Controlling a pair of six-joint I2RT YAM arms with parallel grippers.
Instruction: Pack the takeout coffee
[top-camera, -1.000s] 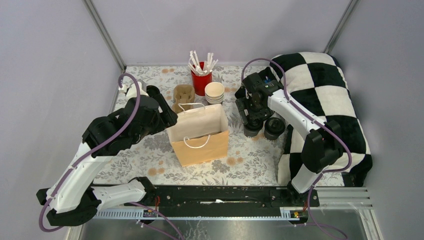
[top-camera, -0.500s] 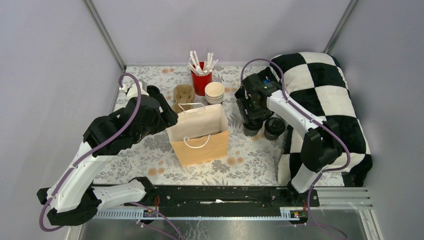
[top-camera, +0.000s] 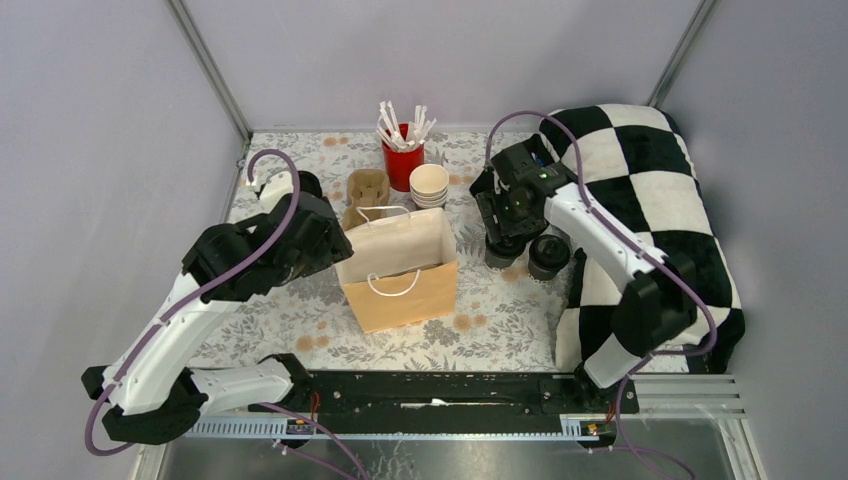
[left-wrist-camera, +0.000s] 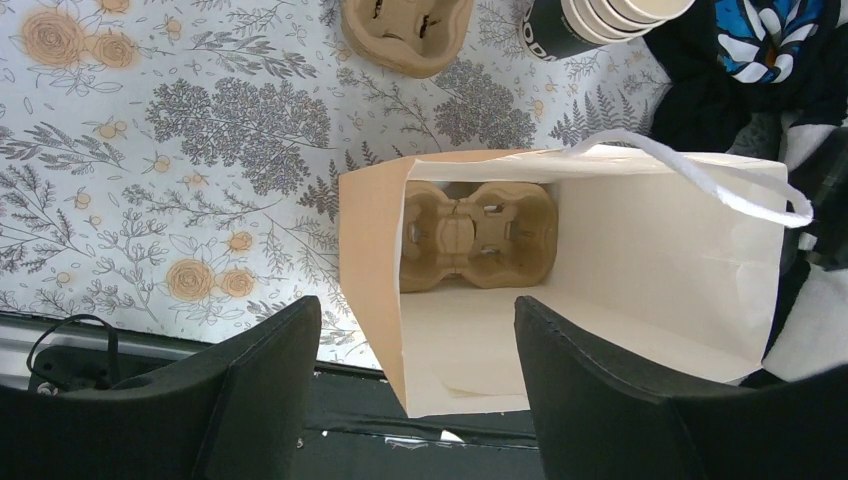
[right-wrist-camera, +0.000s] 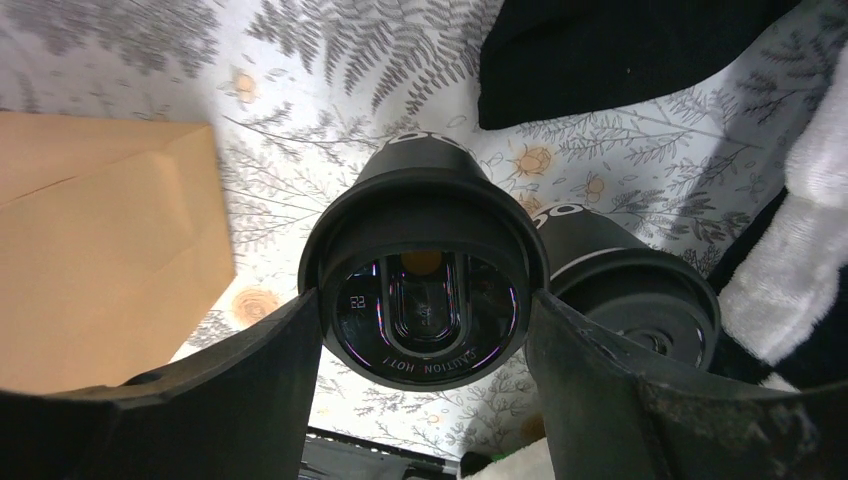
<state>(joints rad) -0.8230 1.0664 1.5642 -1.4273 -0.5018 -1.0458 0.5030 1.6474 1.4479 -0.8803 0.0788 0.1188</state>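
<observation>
Two black-lidded takeout cups are right of the brown paper bag (top-camera: 400, 272). My right gripper (top-camera: 503, 243) is shut on the left cup (right-wrist-camera: 423, 215), its fingers pressing both sides of the lid. The second cup (top-camera: 548, 256) stands just right of it, also seen in the right wrist view (right-wrist-camera: 640, 295). My left gripper (left-wrist-camera: 418, 320) is open and empty, hovering over the bag's left wall (left-wrist-camera: 370, 260). The bag stands open and upright, with a cardboard cup carrier (left-wrist-camera: 478, 235) on its floor.
Behind the bag are a second cardboard carrier (top-camera: 366, 190), a stack of lidless cream cups (top-camera: 429, 185) and a red cup of white sticks (top-camera: 402, 160). A black-and-white checkered cushion (top-camera: 650, 200) fills the right side. Walls enclose the table.
My right arm's elbow has risen and its gripper has risen slightly with the cup. My left arm has come down a little over the bag's edge.
</observation>
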